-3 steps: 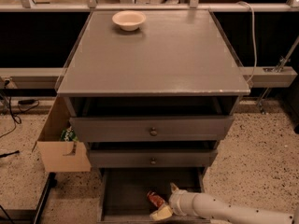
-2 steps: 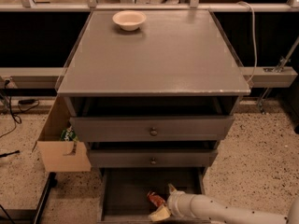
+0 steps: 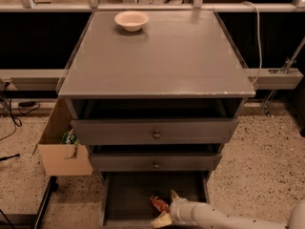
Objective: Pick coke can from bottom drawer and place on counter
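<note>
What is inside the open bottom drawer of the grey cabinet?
A small red coke can is near the front of the grey bottom drawer, with the white gripper right at it. The arm covers the drawer's front right corner.

The small red coke can (image 3: 158, 203) lies tilted at the tip of the gripper (image 3: 167, 208). Both are low in the pulled-out bottom drawer (image 3: 128, 194), a shallow grey tray. The flat grey bench (image 3: 157, 56) spreads well above the gripper.

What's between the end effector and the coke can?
Nothing, in the camera view: the end effector sits right beside the coke can inside the bottom drawer.
</note>
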`<state>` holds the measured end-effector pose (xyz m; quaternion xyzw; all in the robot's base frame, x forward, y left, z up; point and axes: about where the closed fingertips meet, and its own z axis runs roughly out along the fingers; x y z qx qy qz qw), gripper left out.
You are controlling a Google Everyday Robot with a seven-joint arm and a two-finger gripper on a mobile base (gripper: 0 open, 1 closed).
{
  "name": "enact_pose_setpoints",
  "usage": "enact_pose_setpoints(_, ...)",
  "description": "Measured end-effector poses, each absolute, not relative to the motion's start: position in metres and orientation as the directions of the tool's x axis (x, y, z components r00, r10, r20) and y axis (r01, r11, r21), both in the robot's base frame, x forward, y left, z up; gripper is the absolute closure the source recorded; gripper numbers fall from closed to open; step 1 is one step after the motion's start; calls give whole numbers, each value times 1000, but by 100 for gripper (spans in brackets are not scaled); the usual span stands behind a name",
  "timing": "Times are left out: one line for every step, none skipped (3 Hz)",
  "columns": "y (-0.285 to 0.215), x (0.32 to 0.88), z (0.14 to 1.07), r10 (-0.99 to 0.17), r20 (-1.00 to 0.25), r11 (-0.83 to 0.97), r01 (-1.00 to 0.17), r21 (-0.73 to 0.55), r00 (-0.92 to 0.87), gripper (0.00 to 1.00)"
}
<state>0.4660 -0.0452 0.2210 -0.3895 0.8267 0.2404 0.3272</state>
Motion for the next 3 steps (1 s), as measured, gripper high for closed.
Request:
enact_pose_setpoints(-46, 469, 212, -498, -731, 584, -804, 116, -467, 0)
enact_pose_setpoints(-51, 474, 209, -557, -720, 558, -828, 45, -414, 0)
enact_pose_setpoints(-61, 484, 208, -649, -682, 504, -862, -51, -339, 0)
